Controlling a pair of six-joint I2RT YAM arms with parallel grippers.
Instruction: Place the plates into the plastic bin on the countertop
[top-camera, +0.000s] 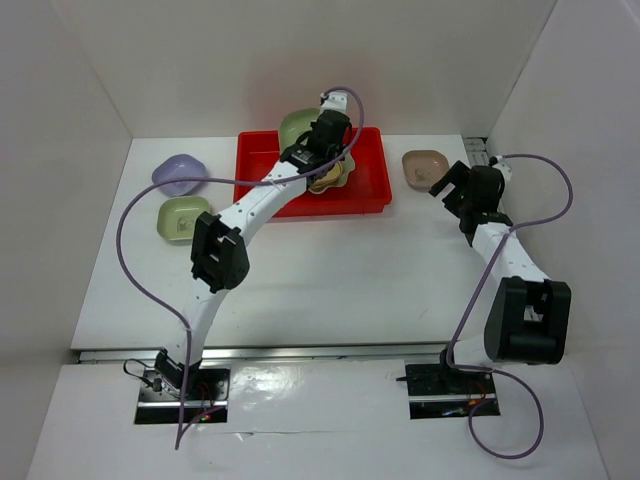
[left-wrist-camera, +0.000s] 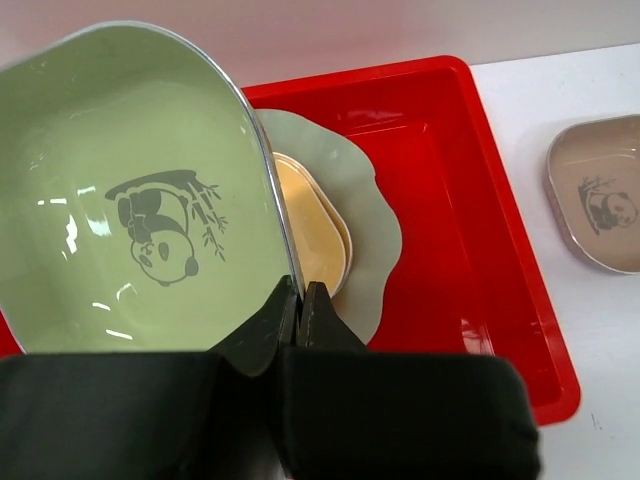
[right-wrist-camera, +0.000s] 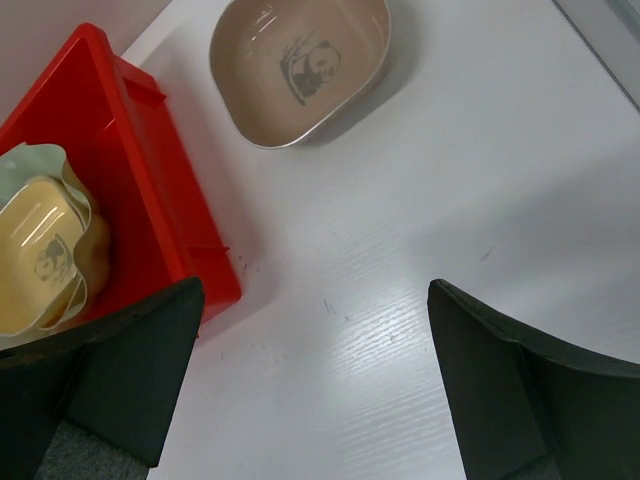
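Left tool (left-wrist-camera: 300, 300) clamped on green dish (left-wrist-camera: 130, 200) rim, arm outstretched over red bin (left-wrist-camera: 480, 250); right tool (right-wrist-camera: 315, 290) apart, over worktop (right-wrist-camera: 450, 180) beside bin.

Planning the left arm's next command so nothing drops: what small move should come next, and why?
Probably lower the green dish a little toward the yellow dish, then open. The left fingers are shut on its rim, holding it over the red bin, where the yellow dish sits on the large scalloped dish.
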